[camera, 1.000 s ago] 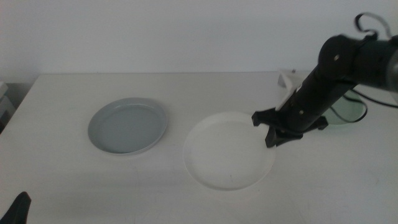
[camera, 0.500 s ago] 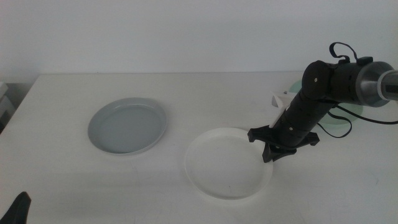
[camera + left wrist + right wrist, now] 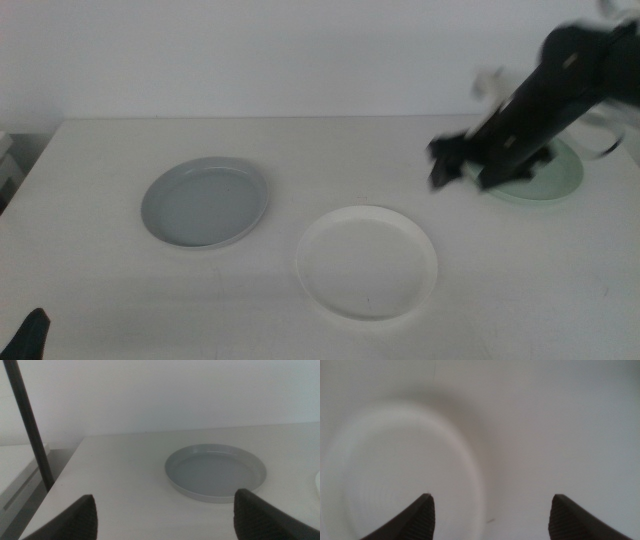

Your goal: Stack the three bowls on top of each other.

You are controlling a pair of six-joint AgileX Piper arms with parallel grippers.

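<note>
On the pale table (image 3: 100,290) lie 3 shallow round bowls, none stacked: a grey-blue bowl (image 3: 206,202) toward the left, a white bowl (image 3: 367,262) near the middle front, and a mint green bowl (image 3: 545,177) at the far right, partly hidden by the right arm. Blurred, the right gripper (image 3: 452,162) hangs above bare table between the white and green bowls, jaws spread and empty. At the near left corner the left gripper (image 3: 30,335) waits, jaws apart, facing the grey-blue bowl.
</note>
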